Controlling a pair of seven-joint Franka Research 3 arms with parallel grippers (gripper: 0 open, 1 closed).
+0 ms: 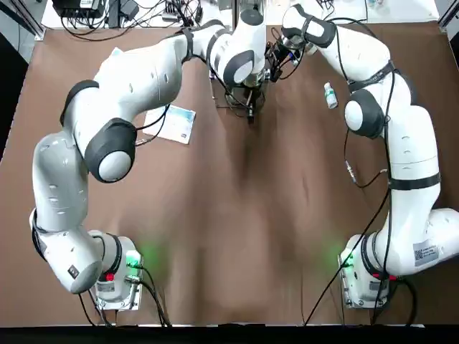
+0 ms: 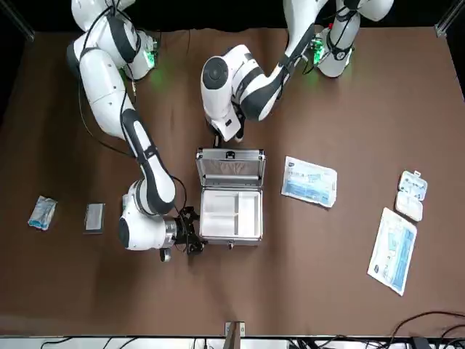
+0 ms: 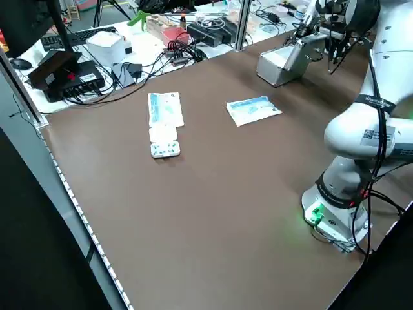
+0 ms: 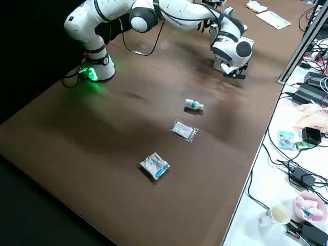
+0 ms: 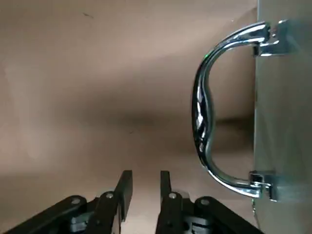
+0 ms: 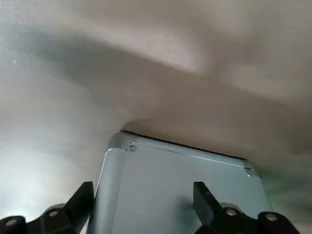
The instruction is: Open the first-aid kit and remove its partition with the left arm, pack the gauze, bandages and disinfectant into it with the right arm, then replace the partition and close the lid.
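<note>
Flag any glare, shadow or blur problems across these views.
Left wrist view: bright reflections streak the chrome handle, and the case's lid looks soft. Right wrist view: the table is blurred, with a pale washed-out patch. Top view: the arms throw soft shadows on the table. Right side view: a green base light tints the table.

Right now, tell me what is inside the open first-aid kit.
In the front view the first-aid kit holds only its white partition, still seated, its compartments bare. Whatever lies beneath the partition is hidden. The lid stands raised behind.
</note>
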